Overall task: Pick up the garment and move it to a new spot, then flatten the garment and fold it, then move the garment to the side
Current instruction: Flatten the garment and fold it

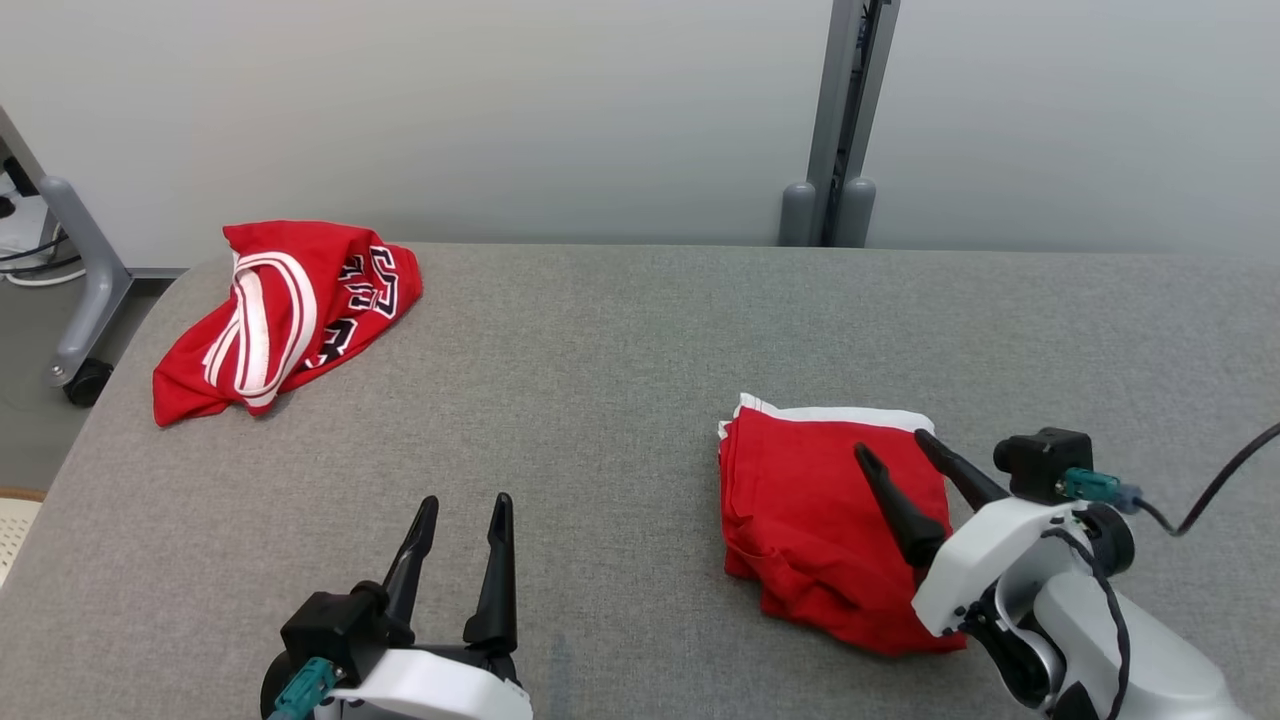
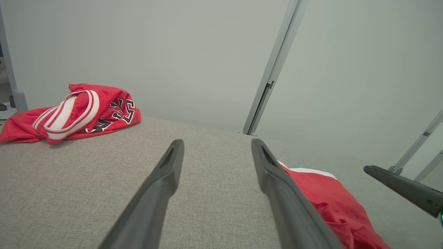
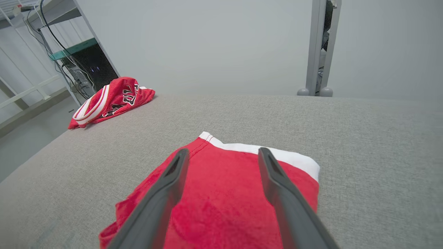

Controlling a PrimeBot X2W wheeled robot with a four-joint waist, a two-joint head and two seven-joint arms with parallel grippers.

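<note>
From the head view, the folded red garment [image 1: 820, 500] lies toward the right of the grey table [image 1: 600, 350], apparently parked there, with the right gripper [image 1: 890, 443] hanging over it. In the left wrist view, the left gripper [image 2: 217, 141] hovers, spread, over bare table. In the right wrist view, its fingers stand apart, clamping nothing.

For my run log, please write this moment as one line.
folded garment: on table, right side | right gripper: open, over it | left gripper: open, empty | crumpled jersey: far left

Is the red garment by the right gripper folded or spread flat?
Folded: the red garment lies as a compact rectangle, with layered edges stacked along its left side.
</note>
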